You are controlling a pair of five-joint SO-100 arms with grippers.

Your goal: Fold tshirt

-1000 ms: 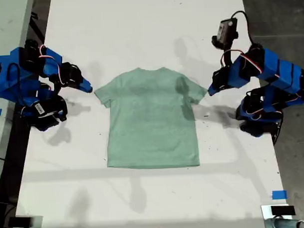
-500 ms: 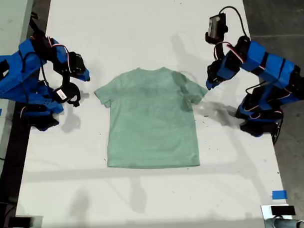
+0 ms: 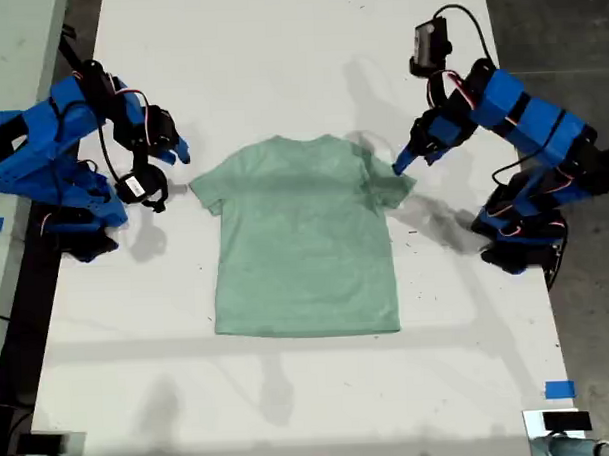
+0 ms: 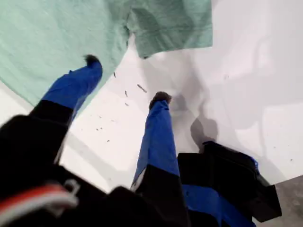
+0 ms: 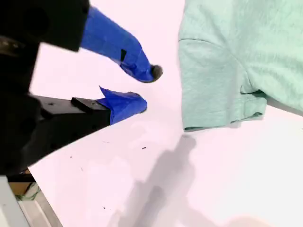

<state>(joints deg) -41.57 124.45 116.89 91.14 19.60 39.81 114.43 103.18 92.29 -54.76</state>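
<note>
- at table centre (image 3: 279, 69), the tshirt (image 3: 303, 243) lies flat.
- my first gripper (image 3: 400, 165), jaws wide, has moved onto its 3 o'clock sleeve.
- my second gripper (image 3: 179, 152), jaws narrowly apart, hovers near the 9 o'clock sleeve.

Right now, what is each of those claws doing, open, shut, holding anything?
My first gripper: open, holding nothing, one fingertip over the tshirt.
My second gripper: open, holding nothing, beside a sleeve.

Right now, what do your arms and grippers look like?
Both arms are bright blue plastic with black servo blocks and thin red, white and black cables. My first gripper and my second gripper have tapered blue fingers; the first's end in dark tips. A small black camera module rides each wrist.
</note>
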